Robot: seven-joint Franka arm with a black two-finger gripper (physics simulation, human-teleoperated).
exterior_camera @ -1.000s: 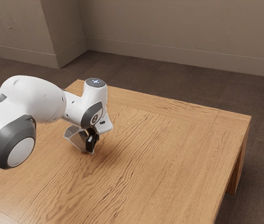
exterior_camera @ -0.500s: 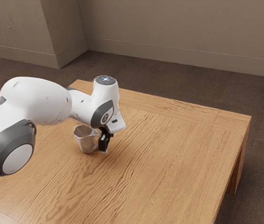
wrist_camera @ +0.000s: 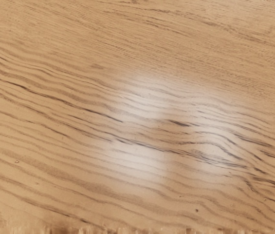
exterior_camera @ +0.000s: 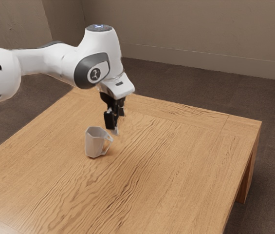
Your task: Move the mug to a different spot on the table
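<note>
My gripper (exterior_camera: 112, 126) hangs just above the mug (exterior_camera: 96, 142), holding nothing — open or shut, I can't tell. The mug stands upright on the table (exterior_camera: 176, 161). If I dip low, I could bump it — and tip it over

White rounded arm (exterior_camera: 49, 61), grey joint disc (exterior_camera: 93, 71) with a small mark, blue-lit cap (exterior_camera: 98, 28), black tool (exterior_camera: 113, 127)

a pale mug (exterior_camera: 96, 142) stands upright on the bare wooden table (exterior_camera: 176, 165), near its middle.
</note>
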